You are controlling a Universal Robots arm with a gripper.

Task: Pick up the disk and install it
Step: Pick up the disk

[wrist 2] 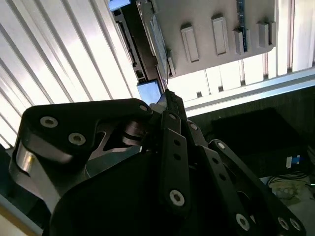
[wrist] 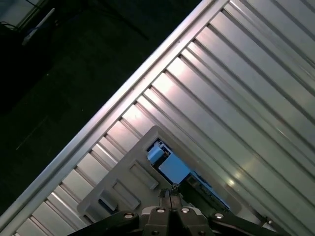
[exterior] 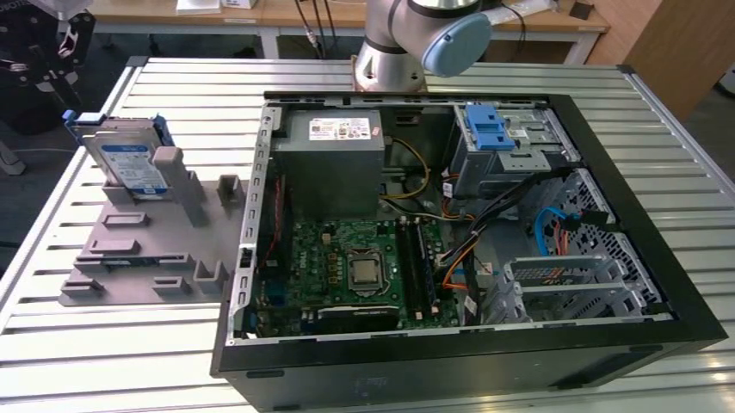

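Hovering near the disk at the exterior view's left, the hand [wrist: 170, 192] has its fingers pressed together, tip to tip, with nothing between them. I read it as closed and empty.

The disk [exterior: 126, 159] stands on edge in a slot of the grey fixture [exterior: 150, 249], leaning back a little, label facing the camera, blue rails along its sides. In the first wrist view I see the disk [wrist: 173, 169] from above, just past the fingertips and not touched by them.

The open computer case [exterior: 460, 361] lies beside the fixture, at the exterior view's right. Inside it, the power-supply box [exterior: 333, 163] sits at the far end, with the metal cage [exterior: 494, 138] and its blue latch next to it.
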